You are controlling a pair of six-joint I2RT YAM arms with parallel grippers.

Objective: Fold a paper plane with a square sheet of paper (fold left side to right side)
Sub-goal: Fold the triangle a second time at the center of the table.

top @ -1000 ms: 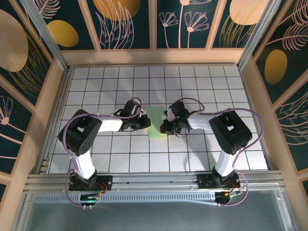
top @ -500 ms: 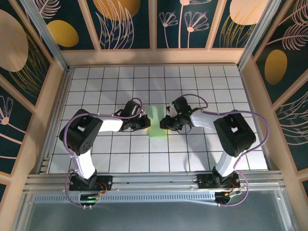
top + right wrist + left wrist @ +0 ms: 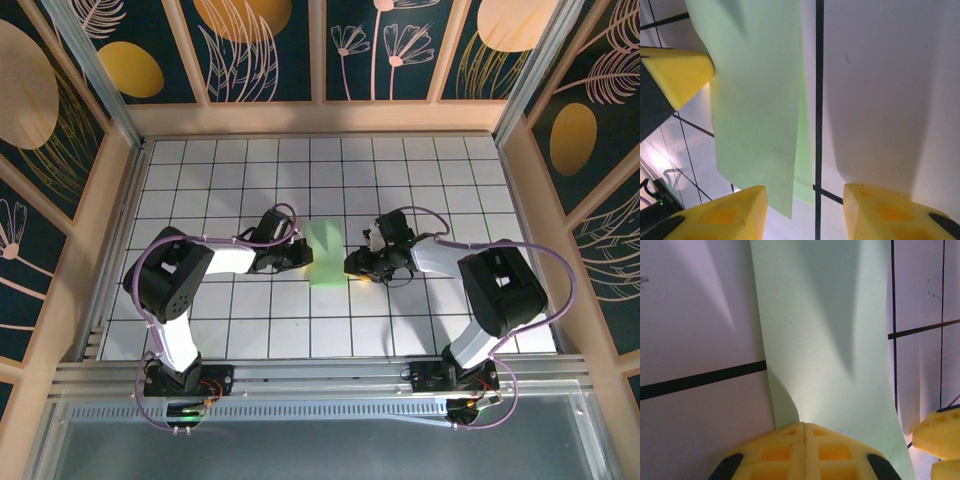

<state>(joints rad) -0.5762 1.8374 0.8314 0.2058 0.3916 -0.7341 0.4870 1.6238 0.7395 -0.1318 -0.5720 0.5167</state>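
Observation:
The sheet of paper (image 3: 325, 252) lies folded into a narrow pale green strip on the middle of the grid table. In the left wrist view the sheet of paper (image 3: 825, 340) stretches away from my left gripper (image 3: 805, 425), whose yellow fingers are shut tight with their tips on its near edge. My left gripper (image 3: 303, 256) sits at the strip's left side. My right gripper (image 3: 356, 266) is just right of the strip, open. In the right wrist view the sheet of paper (image 3: 755, 100) shows two layers. The upper layer's corner reaches down between my right gripper's (image 3: 805, 205) spread fingers, untouched.
The white grid table (image 3: 200, 180) is bounded by a wooden rim (image 3: 320, 118) at the back and sides. Both arm bases stand at the near edge. The right gripper's fingers (image 3: 937, 432) show at the left wrist view's lower right.
My right gripper has opened, let go of the paper and drawn back to the right. My left gripper stays shut at the strip's left side.

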